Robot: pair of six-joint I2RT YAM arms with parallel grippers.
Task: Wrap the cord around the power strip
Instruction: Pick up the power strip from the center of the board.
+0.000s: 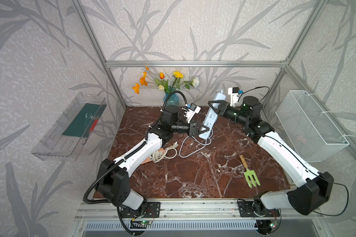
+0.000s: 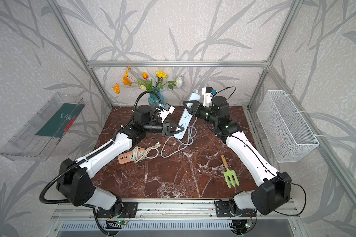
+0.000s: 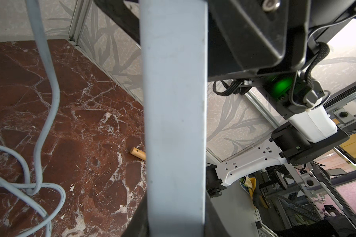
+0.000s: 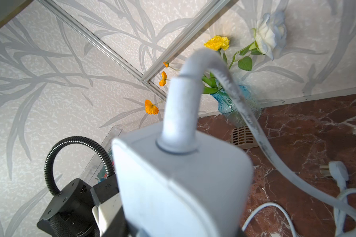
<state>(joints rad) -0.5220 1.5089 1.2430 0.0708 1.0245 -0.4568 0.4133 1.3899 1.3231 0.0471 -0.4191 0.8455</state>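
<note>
**Two grippers on one power strip, held up off the table**

Got both arms stretched from the near edge toward the back middle, wrists bent inward so as to face each other. Seeing the left gripper point(image 1: 203, 131) reach in roughly level from the left side, jaws pinching the low, near end of the power strip point(image 1: 211, 118). Looks snug on both sides in the left wrist view too. Got the right gripper point(image 1: 213, 104) coming in from the right and sitting higher, elbow well back, jaws straddling the upper part of the strip. Can't tell whether pressed tight or just hugging it.

As for the strip itself: hanging clear of the table point(image 1: 193, 180), tilted steeply, socket face showing in both top views. Long axis running from low and near-left up to high and far-right. Top end aimed at the back wall, just right of the flowers point(image 1: 173, 82).

Then the cord point(image 4: 181, 102): leaving that top end, hooking straight over, dropping to the table. Lying there in loose loops under the low end, over toward the left arm.
</note>
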